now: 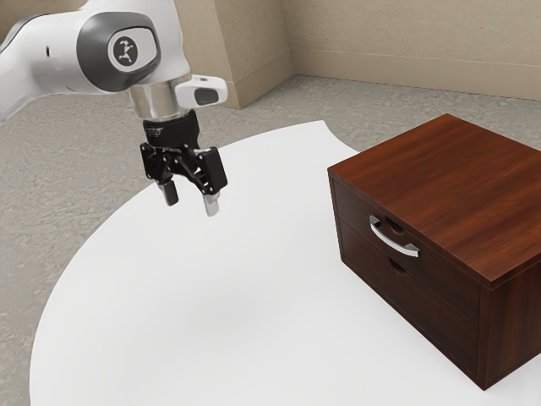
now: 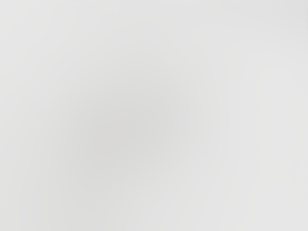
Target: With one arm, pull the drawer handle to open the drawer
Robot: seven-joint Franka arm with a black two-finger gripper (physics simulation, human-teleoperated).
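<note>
Over the table (image 1: 169, 338), the pincer (image 1: 191, 205) hung, fingers apart.
The drawer handle (image 1: 394, 238) sat well apart, toward the exterior view's right; beneath the pincer, perhaps its shadow (image 2: 130, 125).

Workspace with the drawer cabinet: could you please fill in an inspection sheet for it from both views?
Surface: round white table, bare and evenly lit; the wrist view looks down on plain white tabletop.
Job's things: dark wooden cabinet stands on the table at the exterior view's right; its upper drawer carries a silver handle and sits flush with the front, so it looks shut.
Clutter: nothing seen.
Grippers: gripper open, pointing down above the table, well apart from the handle, holding nothing.
Cables: nothing seen.
Surroundings: speckled grey floor, beige wall with a baseboard behind.
</note>
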